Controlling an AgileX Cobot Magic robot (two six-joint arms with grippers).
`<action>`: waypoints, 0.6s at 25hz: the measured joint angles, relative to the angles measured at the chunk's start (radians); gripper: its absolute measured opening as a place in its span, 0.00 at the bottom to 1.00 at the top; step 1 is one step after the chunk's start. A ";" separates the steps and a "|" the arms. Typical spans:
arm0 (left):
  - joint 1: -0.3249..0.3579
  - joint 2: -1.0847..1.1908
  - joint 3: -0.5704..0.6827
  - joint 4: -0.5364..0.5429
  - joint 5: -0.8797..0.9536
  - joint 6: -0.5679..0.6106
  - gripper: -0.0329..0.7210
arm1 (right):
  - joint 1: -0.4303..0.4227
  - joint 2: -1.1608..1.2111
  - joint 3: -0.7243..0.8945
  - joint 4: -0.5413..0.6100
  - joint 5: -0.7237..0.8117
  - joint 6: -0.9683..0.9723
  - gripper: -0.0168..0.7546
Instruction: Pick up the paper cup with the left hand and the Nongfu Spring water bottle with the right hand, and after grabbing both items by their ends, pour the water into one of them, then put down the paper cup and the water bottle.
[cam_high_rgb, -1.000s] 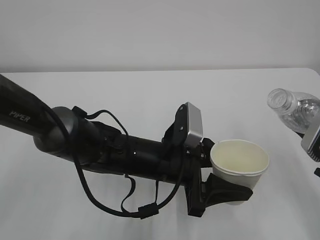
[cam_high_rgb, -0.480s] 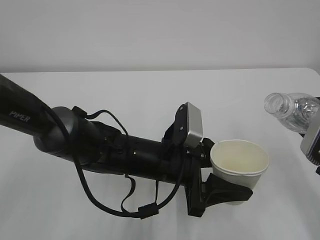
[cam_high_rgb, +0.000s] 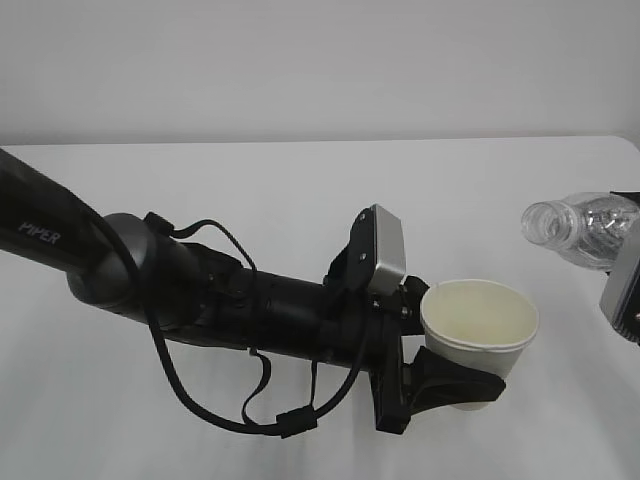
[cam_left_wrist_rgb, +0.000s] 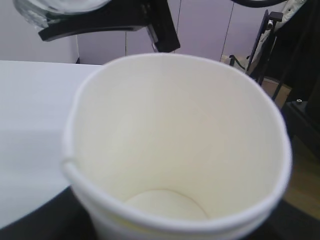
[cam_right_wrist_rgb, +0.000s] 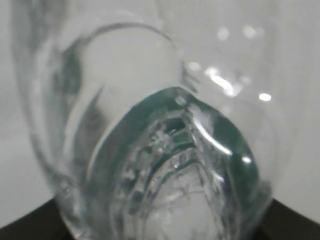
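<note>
Over a white table (cam_high_rgb: 300, 200), the left hand (cam_high_rgb: 440, 375) grips the paper cup (cam_high_rgb: 480, 330), upright and empty; right of it, the right hand (cam_high_rgb: 625, 290) holds the tilted water bottle (cam_high_rgb: 580, 225). Pouring remains.

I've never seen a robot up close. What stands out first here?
A thick black arm reaches in from the left, holding a white paper cup, dry inside, above the white table. At the right edge a tilted, capless clear bottle points its mouth towards the cup.
</note>
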 joint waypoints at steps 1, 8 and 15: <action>0.000 0.000 0.000 0.000 0.000 0.000 0.66 | 0.000 0.000 0.000 0.000 -0.003 -0.011 0.59; 0.000 0.000 0.000 -0.012 0.000 0.000 0.66 | 0.000 0.000 0.000 0.000 -0.012 -0.053 0.59; 0.000 0.000 0.000 -0.028 0.000 0.000 0.66 | 0.000 0.000 0.000 -0.002 -0.039 -0.067 0.59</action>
